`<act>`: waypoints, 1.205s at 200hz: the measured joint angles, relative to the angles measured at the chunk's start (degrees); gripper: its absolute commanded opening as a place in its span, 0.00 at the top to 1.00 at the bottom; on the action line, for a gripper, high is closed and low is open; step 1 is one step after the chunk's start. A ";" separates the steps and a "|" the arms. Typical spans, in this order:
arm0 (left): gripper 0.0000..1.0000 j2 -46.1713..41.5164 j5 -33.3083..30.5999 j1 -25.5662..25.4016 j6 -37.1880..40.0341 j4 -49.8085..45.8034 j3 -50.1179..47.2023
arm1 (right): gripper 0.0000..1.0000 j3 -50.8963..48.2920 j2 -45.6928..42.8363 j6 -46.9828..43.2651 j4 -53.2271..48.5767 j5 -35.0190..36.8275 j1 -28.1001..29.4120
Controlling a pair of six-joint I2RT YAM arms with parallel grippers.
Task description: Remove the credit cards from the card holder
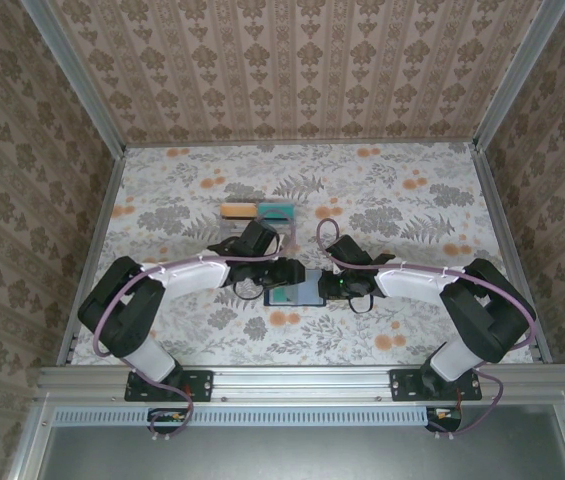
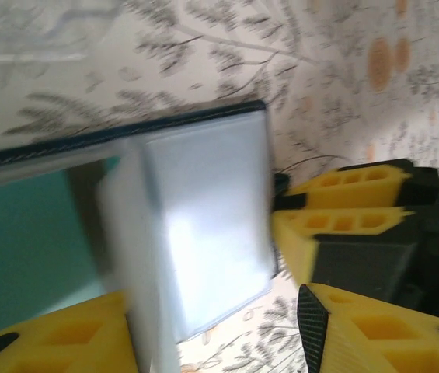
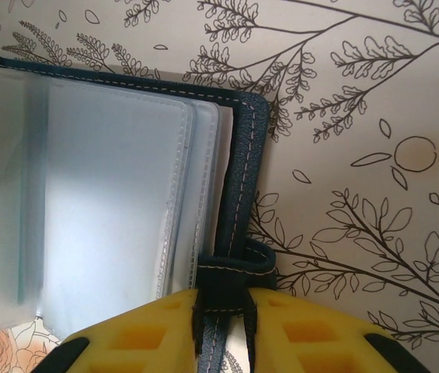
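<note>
The dark blue card holder [image 1: 307, 294] lies open on the table between both arms. One teal credit card [image 2: 25, 249] sits in its left clear sleeve; another sleeve [image 2: 203, 225] looks pale and blurred. An orange-yellow card [image 1: 237, 210] and a teal card [image 1: 275, 210] lie side by side on the table behind the holder. My left gripper [image 2: 219, 342] hovers open over the holder's far half, a raised clear leaf beside its left finger [image 2: 56, 338]. My right gripper [image 3: 224, 311] is part open around the strap loop [image 3: 231, 272] at the holder's cover edge.
The floral tabletop [image 1: 412, 210] is walled with patterned panels on three sides. The right gripper's yellow fingers [image 2: 343, 210] sit close to the right of the left gripper, at the holder's edge.
</note>
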 measured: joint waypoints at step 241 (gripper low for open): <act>1.00 -2.64 -1.92 7.54 4.09 -4.17 -6.47 | 0.80 3.52 0.83 9.07 6.67 -7.37 0.83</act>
